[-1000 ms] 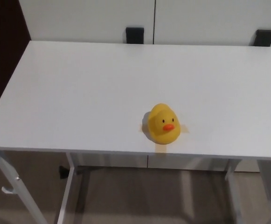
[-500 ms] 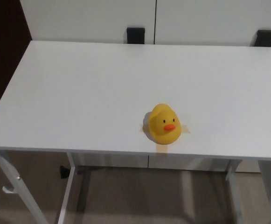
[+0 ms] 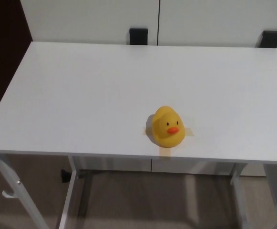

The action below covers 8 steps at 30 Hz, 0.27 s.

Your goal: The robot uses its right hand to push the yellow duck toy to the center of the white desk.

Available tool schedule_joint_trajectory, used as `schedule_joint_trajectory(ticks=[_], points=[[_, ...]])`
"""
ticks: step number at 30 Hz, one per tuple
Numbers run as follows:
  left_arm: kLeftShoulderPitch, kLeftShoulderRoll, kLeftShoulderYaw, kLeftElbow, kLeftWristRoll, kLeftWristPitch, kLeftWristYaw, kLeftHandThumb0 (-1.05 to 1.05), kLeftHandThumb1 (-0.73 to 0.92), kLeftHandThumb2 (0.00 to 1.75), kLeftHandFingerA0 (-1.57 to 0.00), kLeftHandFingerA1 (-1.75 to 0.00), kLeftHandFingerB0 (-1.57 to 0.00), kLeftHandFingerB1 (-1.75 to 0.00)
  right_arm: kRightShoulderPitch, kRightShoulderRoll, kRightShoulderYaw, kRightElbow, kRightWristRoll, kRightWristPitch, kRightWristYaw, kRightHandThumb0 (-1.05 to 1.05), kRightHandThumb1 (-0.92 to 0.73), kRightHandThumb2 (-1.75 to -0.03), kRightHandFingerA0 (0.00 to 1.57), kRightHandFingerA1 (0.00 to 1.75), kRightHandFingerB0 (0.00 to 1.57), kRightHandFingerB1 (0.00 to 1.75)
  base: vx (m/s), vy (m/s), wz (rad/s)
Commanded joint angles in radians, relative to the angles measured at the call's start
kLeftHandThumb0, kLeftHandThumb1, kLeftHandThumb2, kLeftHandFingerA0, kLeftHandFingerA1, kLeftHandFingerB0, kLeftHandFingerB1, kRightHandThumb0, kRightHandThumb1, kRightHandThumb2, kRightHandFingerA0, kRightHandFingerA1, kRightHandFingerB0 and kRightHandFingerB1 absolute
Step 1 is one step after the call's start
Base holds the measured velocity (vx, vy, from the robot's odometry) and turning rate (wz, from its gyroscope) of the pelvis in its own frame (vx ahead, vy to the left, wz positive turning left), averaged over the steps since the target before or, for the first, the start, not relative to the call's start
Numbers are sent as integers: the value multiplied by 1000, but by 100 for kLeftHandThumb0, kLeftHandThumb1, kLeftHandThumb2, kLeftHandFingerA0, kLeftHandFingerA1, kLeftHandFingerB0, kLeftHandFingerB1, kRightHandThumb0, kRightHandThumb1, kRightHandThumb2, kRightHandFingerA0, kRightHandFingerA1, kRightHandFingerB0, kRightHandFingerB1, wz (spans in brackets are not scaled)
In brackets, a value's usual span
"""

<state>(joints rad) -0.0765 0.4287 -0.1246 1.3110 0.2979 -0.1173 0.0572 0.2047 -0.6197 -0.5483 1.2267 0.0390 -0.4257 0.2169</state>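
Note:
A yellow duck toy (image 3: 168, 126) with an orange beak stands upright on the white desk (image 3: 81, 90), close to the front edge and a little right of the middle. It faces me and sits on a cross of tan tape (image 3: 166, 151). Neither of my hands shows anywhere in the head view.
White cabinet doors rise behind the desk, with two black brackets (image 3: 138, 36) (image 3: 271, 38) at its back edge. Under the front edge run the desk's white legs (image 3: 74, 191) and the floor. A dark panel stands at the far left.
The camera shifted very slightly early on; the duck and desk have stayed put.

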Motion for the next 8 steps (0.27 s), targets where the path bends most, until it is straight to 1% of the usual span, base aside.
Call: schedule_joint_trajectory(ticks=[1, 4, 5, 8], points=[[-9, 19, 7, 4, -4, -15, -13, -19, 67, 64, -81, -81, -84, -69, -16, -26, 12, 15, 34, -23, 40, 8, -39, -105, 106, 53, 90, 53, 0, 0, 0], [-13, 19, 12, 4, -8, -16, -14, -18, 66, 65, -81, -82, -84, -70, -26, -26, 22, 18, 28, -29, 25, 8, -38, -106, 108, 54, 91, 53, 0, 0, 0], [-14, 19, 12, 5, -7, -12, -13, -18, 67, 65, -79, -81, -85, -68, -30, -26, 24, 19, 31, -24, 25, 7, -40, -104, 107, 54, 90, 54, 0, 0, 0], [-15, 18, 11, 6, -5, -7, -12, -18, 67, 65, -79, -81, -85, -68, -37, -28, 25, 22, 40, -16, 29, 7, -40, -104, 107, 54, 90, 54, 0, 0, 0]])
